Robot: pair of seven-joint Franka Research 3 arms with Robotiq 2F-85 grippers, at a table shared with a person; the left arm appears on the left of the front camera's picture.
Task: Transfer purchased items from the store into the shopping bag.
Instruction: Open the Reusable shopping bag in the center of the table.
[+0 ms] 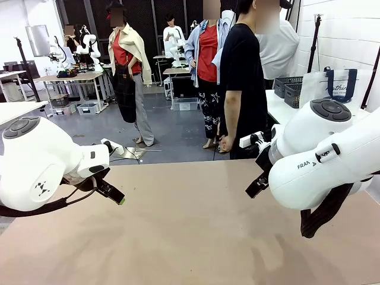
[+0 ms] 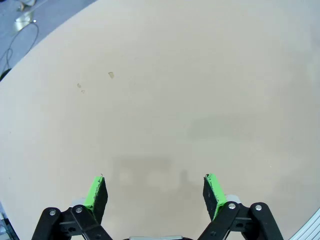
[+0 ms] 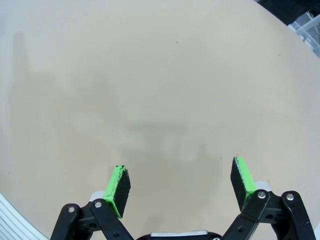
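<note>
- The table (image 1: 190, 237) top is matt beige and smooth, with a few faint specks at ten o'clock in the left wrist view.
- The left arm (image 1: 35, 166) and right arm (image 1: 338, 160) have glossy white shells that look like plastic.
- The left gripper (image 2: 156, 187) and right gripper (image 3: 181, 175) have matt black links with bright metal rivets; their pads (image 2: 95, 192) are green, scuffed dark at the edges.
- The shopping bag (image 1: 332, 89), at two o'clock in the front view, is translucent whitish plastic with navy straps.
- The floor (image 1: 172, 133) is grey with a slight sheen.
</note>
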